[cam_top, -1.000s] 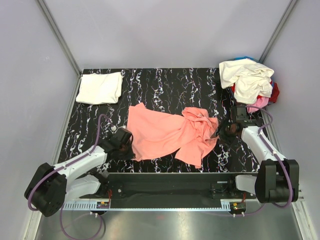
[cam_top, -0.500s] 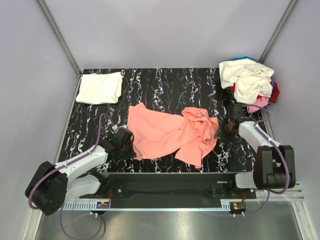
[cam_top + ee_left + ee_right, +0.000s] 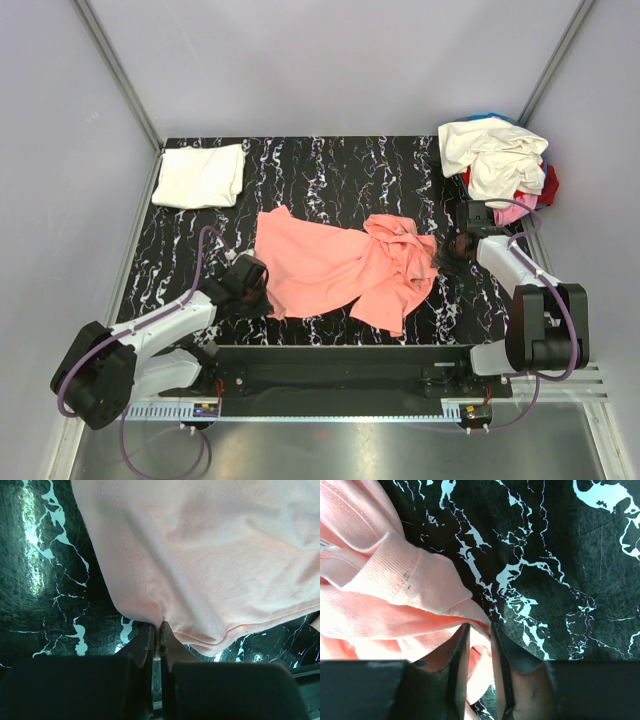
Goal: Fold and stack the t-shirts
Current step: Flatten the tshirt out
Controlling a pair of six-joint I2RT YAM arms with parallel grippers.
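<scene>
Our left gripper (image 3: 157, 630) is pressed together on the near left hem of the salmon-pink shirt (image 3: 330, 265), with the cloth pinched between its jaws. Our right gripper (image 3: 479, 630) has its jaws narrowly apart on either side of a fold at the shirt's bunched right edge. We cannot tell whether they grip it yet.

The shirt lies in the middle of the table (image 3: 350, 170), smooth on the left and rumpled on the right, not yet folded. A white shirt (image 3: 200, 175) lies folded at the far left corner, so we judge one done. A pile of shirts (image 3: 495, 160) is heaped loose at the far right corner, cream on top, so most of the work is left.
</scene>
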